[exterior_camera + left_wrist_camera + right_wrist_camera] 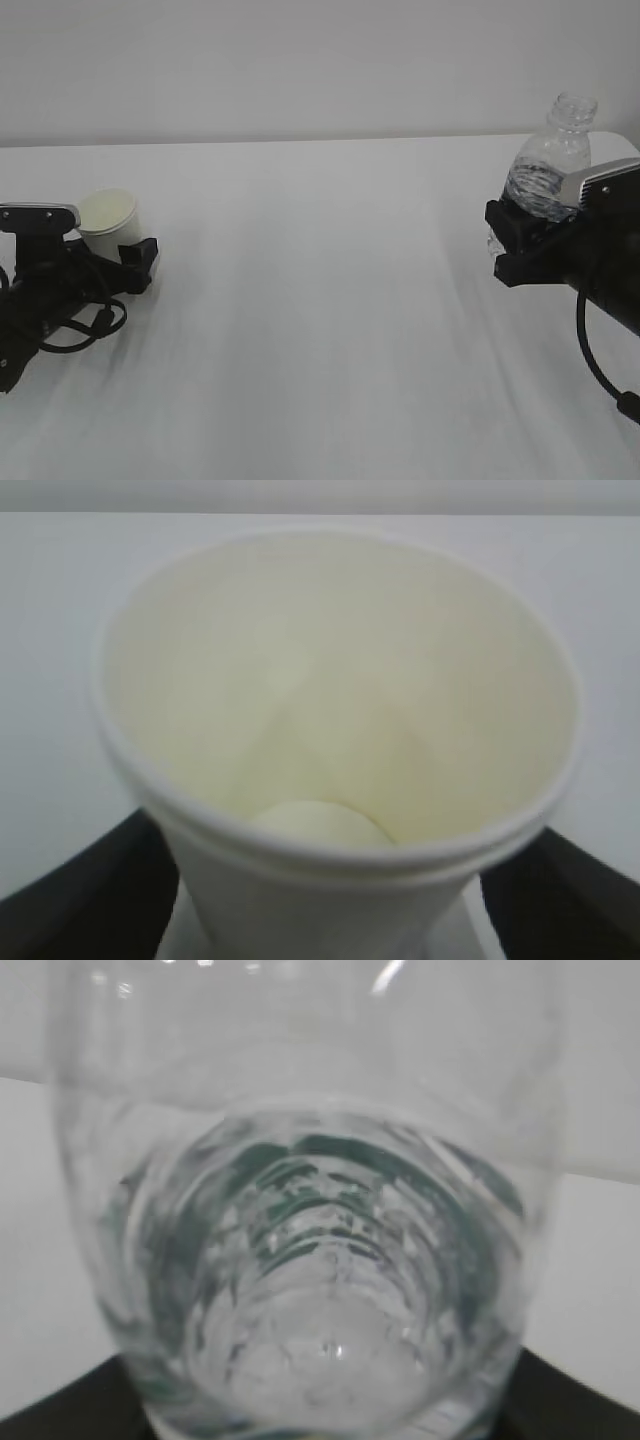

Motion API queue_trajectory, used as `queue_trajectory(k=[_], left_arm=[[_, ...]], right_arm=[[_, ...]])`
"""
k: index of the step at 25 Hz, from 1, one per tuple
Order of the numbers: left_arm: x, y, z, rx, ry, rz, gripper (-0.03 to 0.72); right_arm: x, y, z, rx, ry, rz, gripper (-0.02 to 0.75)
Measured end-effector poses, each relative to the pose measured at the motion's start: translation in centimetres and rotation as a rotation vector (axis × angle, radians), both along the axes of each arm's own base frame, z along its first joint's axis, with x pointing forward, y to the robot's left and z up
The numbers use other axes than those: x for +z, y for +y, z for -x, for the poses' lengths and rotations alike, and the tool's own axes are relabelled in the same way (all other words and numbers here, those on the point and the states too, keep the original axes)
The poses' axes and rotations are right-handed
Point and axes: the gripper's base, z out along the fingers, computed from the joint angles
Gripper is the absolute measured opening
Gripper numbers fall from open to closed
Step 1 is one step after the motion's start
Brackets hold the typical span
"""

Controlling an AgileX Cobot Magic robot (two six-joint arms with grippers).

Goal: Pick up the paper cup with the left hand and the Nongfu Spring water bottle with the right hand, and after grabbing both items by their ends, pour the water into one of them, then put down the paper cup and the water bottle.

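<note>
The white paper cup (107, 213) stands at the far left, its cream inside empty in the left wrist view (330, 680). My left gripper (115, 250) lies low on the table with its jaws wide on either side of the cup's lower wall; thin gaps show on both sides, so it is open (335, 900). At the far right, my right gripper (520, 242) is shut on the lower body of the capless water bottle (555, 150), which stands nearly upright. Water (538, 188) fills its lower part. The bottle (320, 1260) fills the right wrist view; its base is hidden behind the jaws.
The white table (320, 320) stretches between the two arms, with a pale wall behind it. The left arm's looped black cable (85, 325) lies on the table, and the right arm's cable (600, 370) hangs down at the right edge.
</note>
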Motion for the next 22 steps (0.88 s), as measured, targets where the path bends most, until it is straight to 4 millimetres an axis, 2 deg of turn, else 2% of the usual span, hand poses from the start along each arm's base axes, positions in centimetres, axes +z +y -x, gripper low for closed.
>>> queue_trajectory(k=[14, 22], left_arm=[[-0.1, 0.2, -0.7, 0.015, -0.014, 0.004, 0.68], [0.4, 0.2, -1.6, 0.028, -0.045, 0.01, 0.648]], right_arm=[[0.0, 0.0, 0.0, 0.0, 0.0, 0.0, 0.404], [0.0, 0.0, 0.0, 0.0, 0.0, 0.0, 0.405]])
